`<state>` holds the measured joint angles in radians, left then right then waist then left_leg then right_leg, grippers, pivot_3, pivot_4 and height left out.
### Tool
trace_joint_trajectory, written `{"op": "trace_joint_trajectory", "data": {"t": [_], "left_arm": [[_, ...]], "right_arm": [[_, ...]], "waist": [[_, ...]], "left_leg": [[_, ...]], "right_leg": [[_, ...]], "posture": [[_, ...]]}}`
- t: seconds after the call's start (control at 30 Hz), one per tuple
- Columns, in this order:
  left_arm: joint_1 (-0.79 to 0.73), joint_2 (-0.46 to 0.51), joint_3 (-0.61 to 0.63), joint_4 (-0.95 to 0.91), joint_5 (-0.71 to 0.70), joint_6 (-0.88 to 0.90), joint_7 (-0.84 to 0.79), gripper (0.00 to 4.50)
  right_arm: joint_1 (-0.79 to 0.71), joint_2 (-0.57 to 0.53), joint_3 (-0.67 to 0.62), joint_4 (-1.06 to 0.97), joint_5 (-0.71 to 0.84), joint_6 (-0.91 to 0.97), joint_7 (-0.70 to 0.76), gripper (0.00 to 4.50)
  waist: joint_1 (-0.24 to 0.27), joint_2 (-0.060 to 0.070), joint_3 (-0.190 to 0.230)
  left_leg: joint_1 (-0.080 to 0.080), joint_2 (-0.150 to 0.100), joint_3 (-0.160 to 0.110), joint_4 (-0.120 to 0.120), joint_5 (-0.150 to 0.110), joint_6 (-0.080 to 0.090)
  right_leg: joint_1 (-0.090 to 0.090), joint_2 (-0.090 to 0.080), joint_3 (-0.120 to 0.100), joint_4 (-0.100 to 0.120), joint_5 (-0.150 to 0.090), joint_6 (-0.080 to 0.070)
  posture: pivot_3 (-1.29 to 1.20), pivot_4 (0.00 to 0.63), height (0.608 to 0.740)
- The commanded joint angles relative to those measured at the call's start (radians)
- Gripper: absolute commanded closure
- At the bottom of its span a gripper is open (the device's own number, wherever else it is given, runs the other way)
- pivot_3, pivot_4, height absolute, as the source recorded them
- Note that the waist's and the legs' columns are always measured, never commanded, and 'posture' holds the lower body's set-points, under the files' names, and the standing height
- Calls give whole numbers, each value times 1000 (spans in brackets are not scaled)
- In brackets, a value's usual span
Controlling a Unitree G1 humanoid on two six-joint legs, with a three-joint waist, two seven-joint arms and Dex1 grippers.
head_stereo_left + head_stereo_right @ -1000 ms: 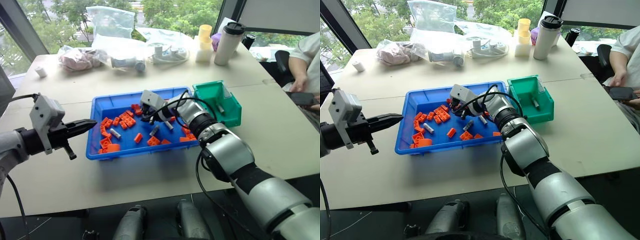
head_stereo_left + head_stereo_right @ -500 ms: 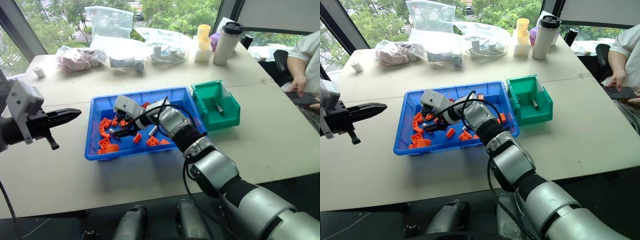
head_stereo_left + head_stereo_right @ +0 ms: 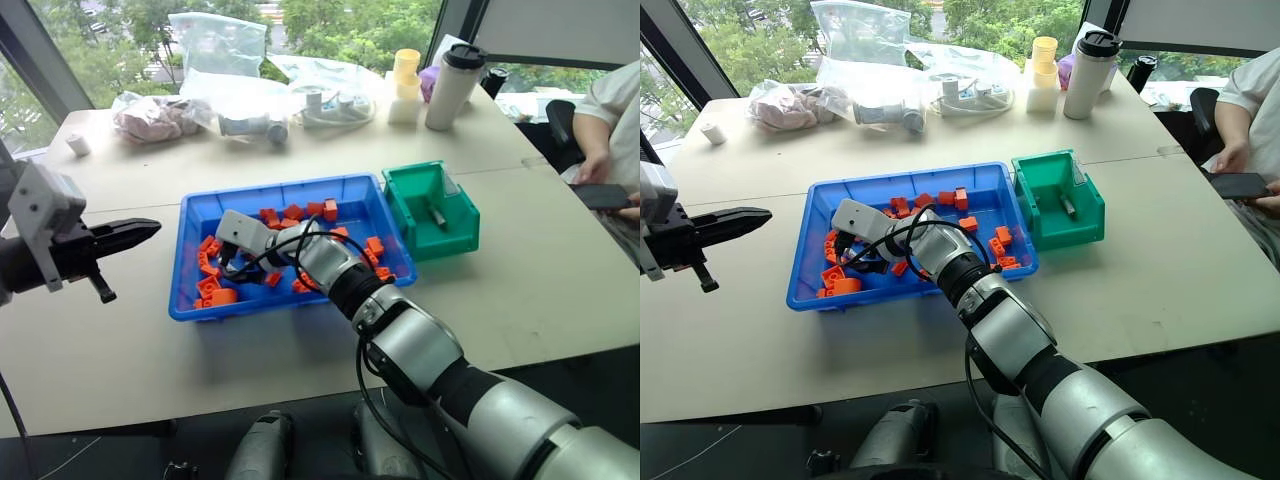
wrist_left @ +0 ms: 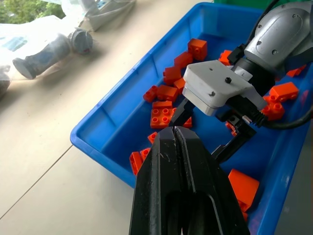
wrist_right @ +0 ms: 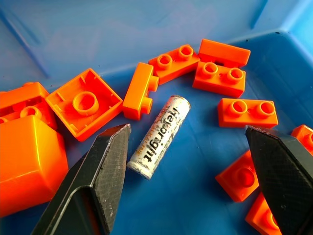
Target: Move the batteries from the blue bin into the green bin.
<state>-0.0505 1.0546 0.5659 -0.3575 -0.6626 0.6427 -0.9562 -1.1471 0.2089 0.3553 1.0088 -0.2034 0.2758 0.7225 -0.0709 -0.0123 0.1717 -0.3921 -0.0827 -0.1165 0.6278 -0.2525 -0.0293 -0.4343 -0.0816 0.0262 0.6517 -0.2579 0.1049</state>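
The job is partly done, I think. One battery (image 3: 437,214) already lies inside the green bin (image 3: 432,209), which sits just beside the right end of the blue bin (image 3: 290,243). At least one more battery (image 5: 158,136) is left in the blue bin, lying flat on the blue floor w/ orange bricks (image 5: 84,102) all around it, some just beside it. The right gripper (image 5: 195,166) is down low in the left part of the blue bin, right over that battery, w/ its 2 black fingers (image 5: 105,161) spread wide apart. The battery sits btwn them, closer to one finger, and nothing is held yet. So this looks like the start of the next pick: the fingers need to drop a bit and close on the battery w/o catching a brick too. The brick next to it could get pinched along w/ it. The left gripper (image 3: 130,233) hangs out over the table (image 3: 250,350) to the left of the blue bin, fingers pressed together, holding nothing. I can't tell if more batteries hide under the right arm or among the bricks. After this pick, the battery must go over to the green bin.
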Motion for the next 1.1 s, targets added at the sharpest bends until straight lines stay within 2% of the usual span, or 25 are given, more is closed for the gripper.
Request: {"op": "trace_joint_trajectory", "data": {"t": [0.03, 0.07, 0.23, 0.27, 0.37, 0.53, 0.7, 0.83, 0.87, 1.0, 1.1], "left_arm": [[-6, -1, 32, -18, 0, -7, 8, 4500], [-10, 0, 28, -18, -1, -7, 9, 4500], [-24, 3, 16, -9, 3, -11, 12, 4500], [-27, 3, 13, -8, 2, -11, 13, 4500], [-32, 1, 10, -7, 3, -11, 14, 4500], [-40, -12, -6, -10, 2, -10, 20, 4500], [-54, -37, -38, -8, 0, -17, 28, 4500], [-69, -57, -73, -12, -3, -17, 31, 4500], [-71, -59, -78, -13, -3, -17, 31, 4500], [-98, -91, -136, -17, -7, -24, 28, 4500], [-114, -107, -172, -12, 3, -34, 24, 4500]], "right_arm": [[12, 22, 26, -9, -13, -15, 15, 1303], [24, 21, 48, -29, -26, -29, 28, 1541], [47, 24, 117, -63, -70, -50, 39, 4118], [46, 22, 126, -61, -78, -56, 33, 4429], [37, 12, 132, -70, -85, -65, 30, 4401], [12, -85, 40, -230, -25, 16, 59, 4401], [72, -278, -93, -652, 51, 255, 104, 4401], [143, -422, -183, -889, 88, 451, 101, 4401], [152, -441, -192, -918, 97, 482, 96, 4401], [188, -661, -382, -932, 88, 655, 1, 4401], [234, -754, -393, -923, 84, 659, -38, 4401]], "waist": [[0, 0, 0], [0, 0, 0], [0, 0, 0], [0, 0, 0], [0, 0, 0], [5, 0, 0], [17, 0, 0], [27, 0, 0], [26, 0, 0], [36, 0, 0], [51, 0, 0]], "left_leg": [[0, 0, 0, 0, 0, 0], [0, 0, 0, 0, 0, 0], [0, 0, 0, 0, 0, 0], [0, 0, 0, 0, 0, 0], [0, 0, 0, 0, 0, 0], [0, 0, 0, 1, 0, 0], [-1, 0, 0, 2, 0, 0], [-1, 0, 0, 1, 0, 1], [-1, 0, 0, 1, 0, 1], [-1, 0, 1, 2, 0, 1], [-2, -1, 2, 2, -1, 1]], "right_leg": [[0, 0, 0, 0, 0, 0], [0, 0, 0, 0, 0, 0], [0, 0, 0, 0, 0, 0], [0, 0, 0, 0, 0, 0], [0, 0, 0, 0, 0, 0], [0, 0, 0, 0, 0, 0], [0, 0, 0, 0, 0, 0], [0, -1, 0, 0, 0, 0], [1, -1, 0, 0, 0, 0], [1, -2, 0, 0, 0, -1], [1, -4, 0, -2, 0, -1]], "posture": [[0, 150, 740], [0, 150, 740], [0, 150, 740], [0, 150, 740], [0, 150, 740], [0, 150, 740], [0, 150, 740], [0, 150, 740], [0, 150, 740], [0, 150, 740], [0, 150, 740]]}}
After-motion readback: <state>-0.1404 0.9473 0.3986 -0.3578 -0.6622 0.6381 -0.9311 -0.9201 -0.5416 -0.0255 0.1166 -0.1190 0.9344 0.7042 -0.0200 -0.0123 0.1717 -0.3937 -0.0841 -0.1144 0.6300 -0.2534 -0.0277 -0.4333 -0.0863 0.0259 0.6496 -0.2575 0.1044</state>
